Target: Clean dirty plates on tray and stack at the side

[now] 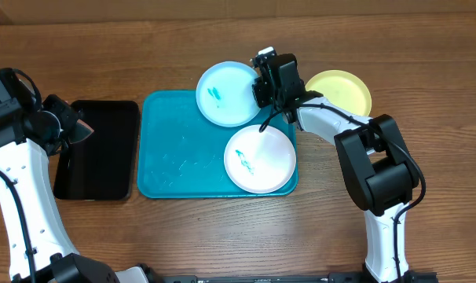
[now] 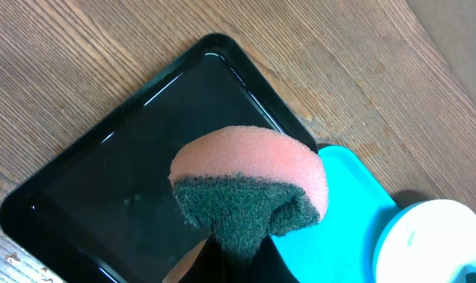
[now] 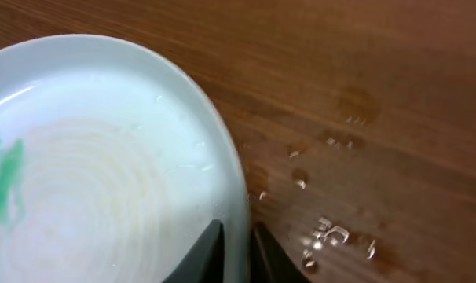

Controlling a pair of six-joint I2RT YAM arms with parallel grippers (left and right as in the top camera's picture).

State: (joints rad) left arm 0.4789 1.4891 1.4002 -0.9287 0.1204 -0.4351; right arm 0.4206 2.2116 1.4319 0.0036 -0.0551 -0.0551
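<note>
The turquoise tray (image 1: 171,157) lies mid-table. The pale cyan plate (image 1: 222,90), with a teal smear, lies over the middle of the tray's far edge. My right gripper (image 1: 263,88) is shut on its right rim; in the right wrist view the fingers (image 3: 236,248) pinch the rim of the cyan plate (image 3: 104,173). The white plate (image 1: 261,157), with a teal smear, sits on the tray's near right. The yellow-green plate (image 1: 342,90) lies on the table to the right. My left gripper (image 2: 238,255) is shut on a pink and green sponge (image 2: 254,185) above the black tray (image 2: 112,173).
The smaller black tray (image 1: 97,149) lies left of the turquoise tray. Water drops (image 3: 332,228) sit on the wooden table beside the cyan plate. The turquoise tray's corner (image 2: 340,212) and a plate's edge (image 2: 434,244) show in the left wrist view.
</note>
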